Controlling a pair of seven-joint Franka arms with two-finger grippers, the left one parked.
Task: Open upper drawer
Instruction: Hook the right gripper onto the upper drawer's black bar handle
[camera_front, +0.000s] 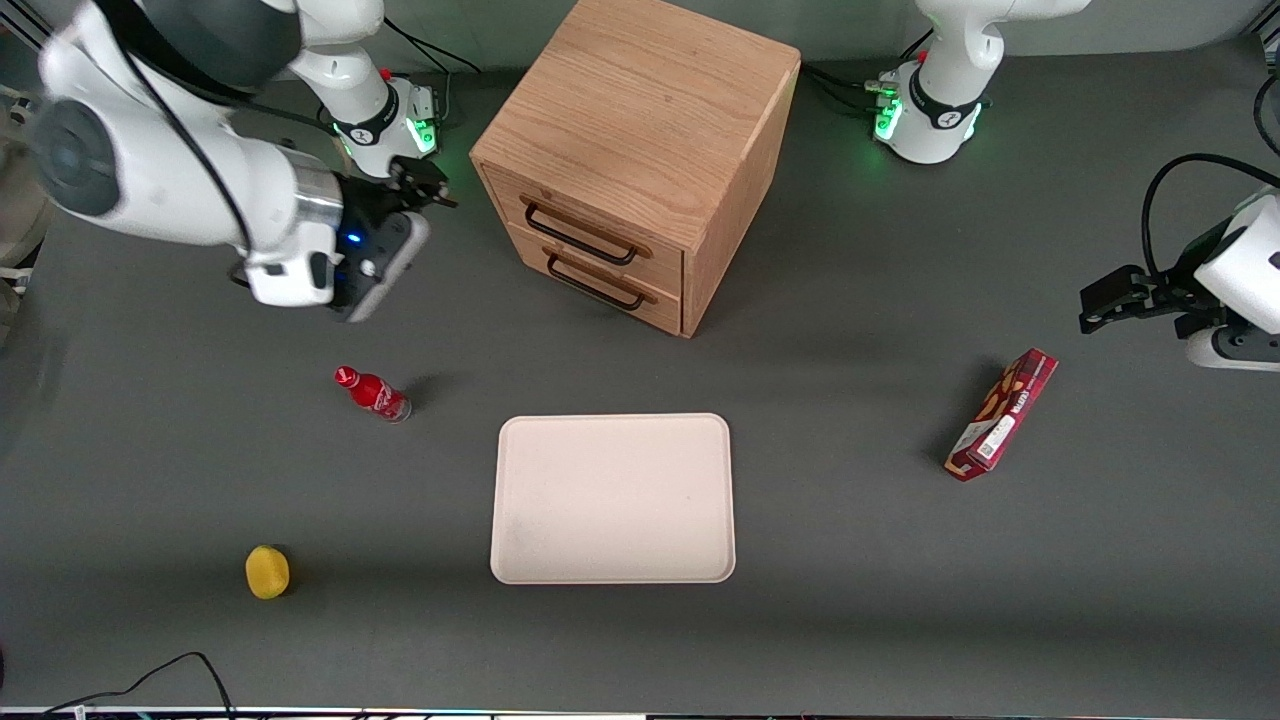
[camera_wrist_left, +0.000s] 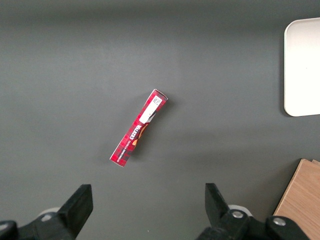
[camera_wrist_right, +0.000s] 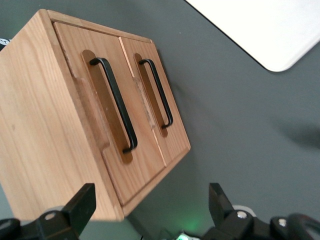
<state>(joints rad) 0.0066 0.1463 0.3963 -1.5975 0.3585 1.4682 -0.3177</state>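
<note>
The wooden cabinet stands at the back of the table. Its upper drawer is shut, with a thin black wire handle; the lower drawer under it is shut too. In the right wrist view the upper drawer and its handle lie next to the cabinet's top face. My right gripper hovers beside the cabinet toward the working arm's end, apart from it, fingers wide open and empty. It also shows in the right wrist view.
A cream tray lies nearer the front camera than the cabinet. A red bottle and a yellow fruit lie toward the working arm's end. A red box lies toward the parked arm's end.
</note>
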